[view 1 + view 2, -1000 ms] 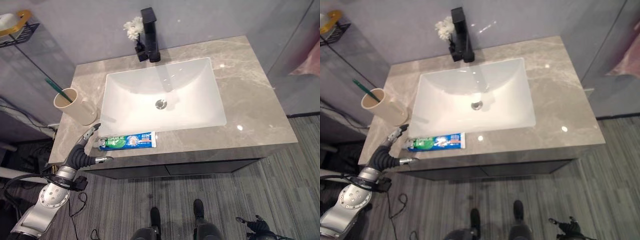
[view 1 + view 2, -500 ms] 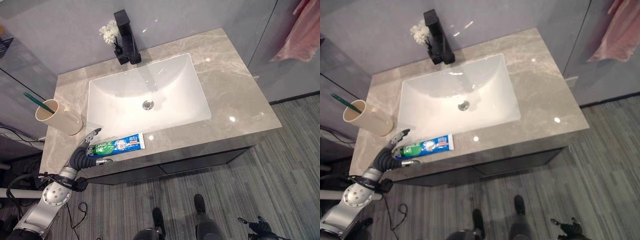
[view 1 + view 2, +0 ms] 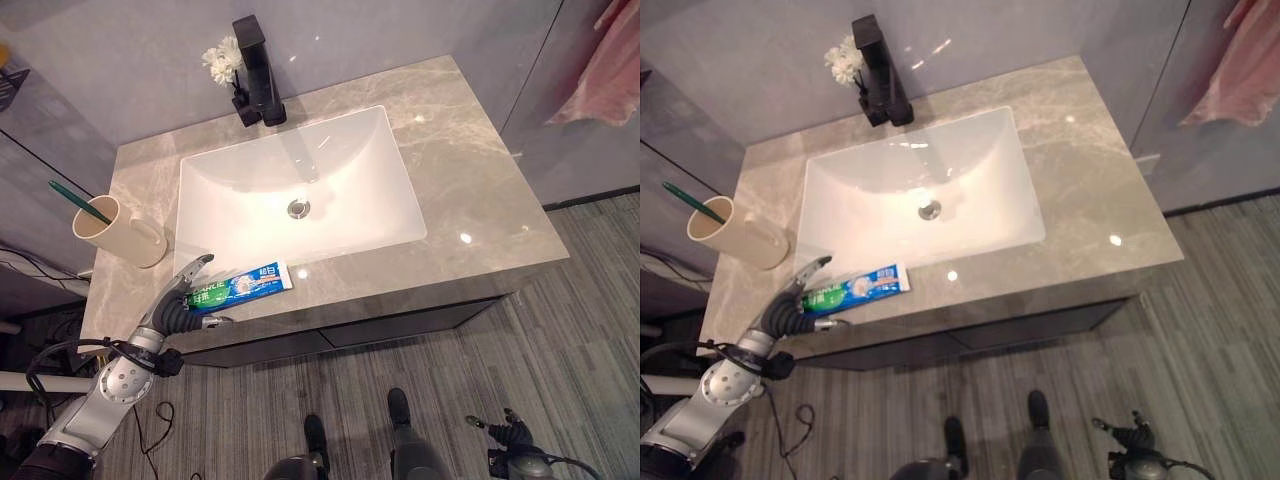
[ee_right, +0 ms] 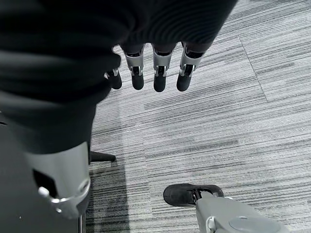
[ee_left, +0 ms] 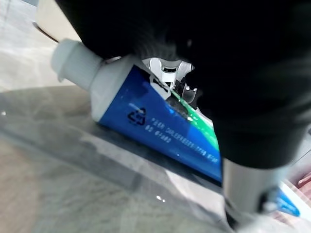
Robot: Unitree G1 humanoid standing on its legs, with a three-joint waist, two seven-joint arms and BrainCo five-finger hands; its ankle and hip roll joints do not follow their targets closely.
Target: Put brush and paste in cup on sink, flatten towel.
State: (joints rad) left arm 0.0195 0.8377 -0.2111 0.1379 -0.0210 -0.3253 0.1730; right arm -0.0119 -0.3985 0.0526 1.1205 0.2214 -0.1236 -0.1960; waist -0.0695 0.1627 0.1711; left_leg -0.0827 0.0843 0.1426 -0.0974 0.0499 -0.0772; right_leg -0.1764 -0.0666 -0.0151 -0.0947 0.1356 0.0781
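A: Where is the left hand [image 3: 178, 306] now?

B: It is at the front left part of the counter [image 3: 470, 170], at the cap end of the toothpaste [image 3: 238, 287]. Its fingers reach over the tube and its thumb is on the near side, so it is closing around the tube, which lies flat on the counter.

A: And the toothbrush?

B: The toothbrush [image 3: 80, 203] stands in the cup [image 3: 118, 231], beyond the left hand, near the sink [image 3: 300, 190].

A: The right hand?

B: The right hand [image 4: 146, 63] hangs low over the floor [image 4: 252, 97], fingers relaxed and holding nothing.

A: The towel?

B: A pink towel [image 3: 600, 70] hangs far off to the right.
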